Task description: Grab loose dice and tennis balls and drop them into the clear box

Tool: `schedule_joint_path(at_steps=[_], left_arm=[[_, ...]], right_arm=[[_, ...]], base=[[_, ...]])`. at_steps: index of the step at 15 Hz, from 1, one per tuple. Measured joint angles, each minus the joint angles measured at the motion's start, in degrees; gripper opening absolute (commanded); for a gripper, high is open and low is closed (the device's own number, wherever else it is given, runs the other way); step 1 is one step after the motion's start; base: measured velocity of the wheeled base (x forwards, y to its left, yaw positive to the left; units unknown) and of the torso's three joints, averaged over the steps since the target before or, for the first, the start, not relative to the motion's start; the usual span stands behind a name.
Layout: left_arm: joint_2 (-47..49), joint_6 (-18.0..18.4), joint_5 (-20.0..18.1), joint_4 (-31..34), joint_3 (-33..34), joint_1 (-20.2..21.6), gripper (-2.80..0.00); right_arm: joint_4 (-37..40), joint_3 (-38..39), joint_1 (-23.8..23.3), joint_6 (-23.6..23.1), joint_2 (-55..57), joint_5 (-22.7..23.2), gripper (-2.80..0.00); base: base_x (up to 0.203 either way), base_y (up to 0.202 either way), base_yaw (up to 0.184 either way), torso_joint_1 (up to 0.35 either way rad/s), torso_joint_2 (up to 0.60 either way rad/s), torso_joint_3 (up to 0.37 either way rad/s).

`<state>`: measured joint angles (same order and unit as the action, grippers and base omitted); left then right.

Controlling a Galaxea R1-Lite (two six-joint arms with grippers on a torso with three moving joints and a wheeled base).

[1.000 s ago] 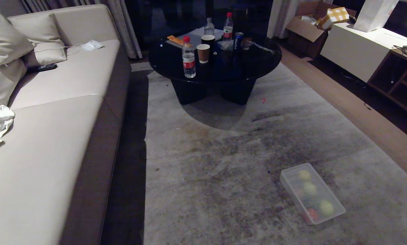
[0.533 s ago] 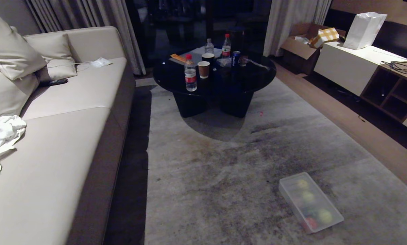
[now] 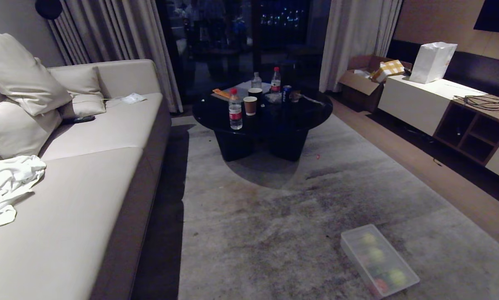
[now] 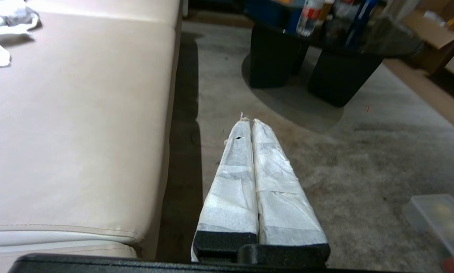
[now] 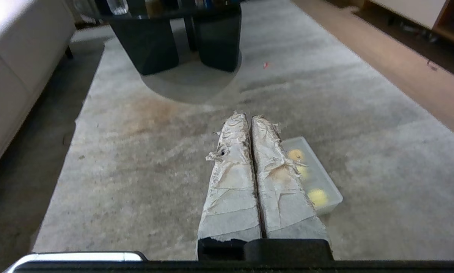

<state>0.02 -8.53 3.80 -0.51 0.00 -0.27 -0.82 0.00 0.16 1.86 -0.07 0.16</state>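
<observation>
The clear box (image 3: pixel 357 268) lies on the grey rug at the lower right of the head view. Through its walls I make out yellow-green tennis balls (image 3: pixel 396 276) and a red die (image 3: pixel 380 286); the other shapes inside are too faint to name. No loose dice or balls show on the rug. Neither arm appears in the head view. My left gripper (image 4: pixel 248 120) is shut and empty above the rug beside the sofa, the box (image 4: pixel 416 212) off to its side. My right gripper (image 5: pixel 248 116) is shut and empty, with the box (image 5: pixel 331 204) just behind its fingers.
A beige sofa (image 3: pixel 86 187) with cushions and a white cloth (image 3: pixel 3 187) runs along the left. A black round table (image 3: pixel 262 116) holding bottles and cups stands ahead on the rug. A low white cabinet (image 3: pixel 407 100) and a cardboard box (image 3: pixel 357 81) are at the right.
The head camera has tilted up, so the whole room has slid down in the picture. The box and its contents lie where they were on the rug.
</observation>
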Motion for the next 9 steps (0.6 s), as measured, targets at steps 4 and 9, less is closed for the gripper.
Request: schedule_joint_path(at_steps=[4, 9], left_arm=[[0.0, 0.0, 0.0, 0.0, 0.0, 0.0, -2.8], [0.0, 0.1, 0.0, 0.0, 0.0, 0.0, -2.8]], right_arm=[[0.0, 0.0, 0.0, 0.0, 0.0, 0.0, -2.8], [0.0, 0.0, 0.0, 0.0, 0.0, 0.0, -2.8]], base=[[0.0, 0.0, 0.0, 0.001, 0.0, 0.189], [0.0, 0.0, 0.0, 0.001, 0.0, 0.035]])
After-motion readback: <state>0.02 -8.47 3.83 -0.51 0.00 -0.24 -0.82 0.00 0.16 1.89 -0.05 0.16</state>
